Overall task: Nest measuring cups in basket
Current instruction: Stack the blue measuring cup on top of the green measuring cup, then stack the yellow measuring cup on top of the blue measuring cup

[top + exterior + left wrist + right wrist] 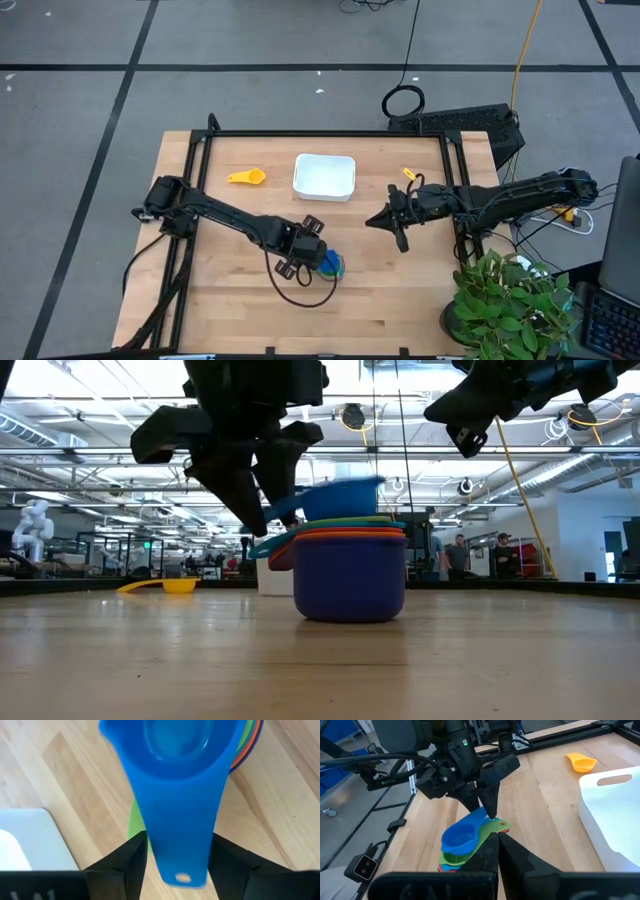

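Note:
A stack of measuring cups (350,575) stands on the table near its front middle, a navy cup at the bottom with red, orange and green ones in it. A blue cup (175,750) sits tilted on top, blurred in the low view. My left gripper (179,840) points steeply down over the stack (332,265), its fingers on both sides of the blue cup's handle. A yellow cup (246,177) lies left of the white basket (324,176). My right gripper (385,222) hangs shut above the table's right part. My left gripper's fingers (131,865) flank the two long edges of the blue cup's handle (182,860), near its free end with the hole. They come from above, slanting, and lie across the handle. I cannot tell whether they touch it. The cup's bowl lies on the stack.
The basket (615,815) stands at the table's far middle with bare wood between it and the stack. A black frame (320,133) runs along the table's edges. A potted plant (505,300) stands at the near right corner. People stand in the room beyond the table.

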Controlling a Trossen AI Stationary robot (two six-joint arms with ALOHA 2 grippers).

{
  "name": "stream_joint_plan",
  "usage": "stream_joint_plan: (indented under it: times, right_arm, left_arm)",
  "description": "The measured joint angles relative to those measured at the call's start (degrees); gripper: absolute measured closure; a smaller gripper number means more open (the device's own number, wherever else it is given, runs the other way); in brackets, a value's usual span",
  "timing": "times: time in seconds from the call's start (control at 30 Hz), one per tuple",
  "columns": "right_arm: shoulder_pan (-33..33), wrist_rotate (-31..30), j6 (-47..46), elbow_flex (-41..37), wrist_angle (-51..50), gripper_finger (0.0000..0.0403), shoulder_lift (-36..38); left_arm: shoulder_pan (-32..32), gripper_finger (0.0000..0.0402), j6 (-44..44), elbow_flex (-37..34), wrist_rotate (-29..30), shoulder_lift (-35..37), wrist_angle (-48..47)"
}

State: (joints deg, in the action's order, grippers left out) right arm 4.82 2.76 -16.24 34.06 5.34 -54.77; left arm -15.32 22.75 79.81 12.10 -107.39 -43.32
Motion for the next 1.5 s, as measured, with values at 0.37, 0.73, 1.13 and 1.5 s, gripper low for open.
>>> stream_joint_plan:
  times: [0.37, 0.73, 1.13, 1.5]
  right_arm:
    - [0.0, 0.0, 0.0, 0.0, 0.0, 0.0403, 0.0]
    - [0.0, 0.0, 0.3, 0.0, 0.0, 0.0403, 0.0]
    - [0.0, -1.5, 3.9, 0.0, 0.4, 0.0403, 0.0]
    - [0.1, -1.5, 3.6, 0.0, 0.2, 0.0403, 0.0]
  left_arm:
    - [-0.1, 0.0247, 3.1, 3.4, 0.6, 0.0, -1.0]
    - [2.6, 0.0192, -3.6, 14.9, 7.2, 4.5, -22.7]
    - [27.1, 0.0173, -2.7, -9.8, 5.4, 29.4, -22.2]
    - [44.0, 0.0157, 7.8, -24.1, -2.3, 29.2, -15.6]
